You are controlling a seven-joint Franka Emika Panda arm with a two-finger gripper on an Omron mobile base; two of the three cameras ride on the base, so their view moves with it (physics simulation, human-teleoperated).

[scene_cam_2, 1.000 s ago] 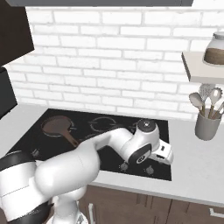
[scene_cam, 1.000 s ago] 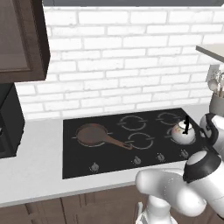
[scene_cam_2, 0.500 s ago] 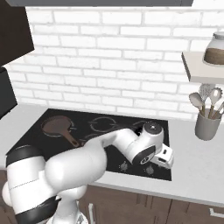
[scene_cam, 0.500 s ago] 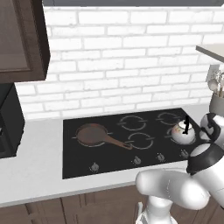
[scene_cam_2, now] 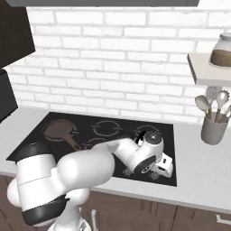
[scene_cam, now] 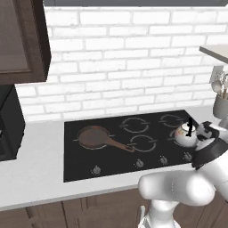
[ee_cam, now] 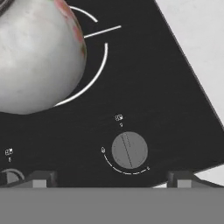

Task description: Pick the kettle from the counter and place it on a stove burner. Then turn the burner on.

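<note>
Squat white kettle (ee_cam: 37, 57) sitting on grey-ringed burner (ee_cam: 98, 72); fingers (ee_cam: 41, 178) parted, empty, straddling round grey knob (ee_cam: 129, 150), readying ignition.

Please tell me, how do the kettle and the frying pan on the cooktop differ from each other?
The kettle is squat, rounded and white; the frying pan is flat, shallow and dark brown. The kettle has a black upright handle, while the frying pan has a long handle that lies low and points toward the middle of the cooktop. The kettle stands at the right end, the frying pan at the left end. Both rest on burner rings.
</note>
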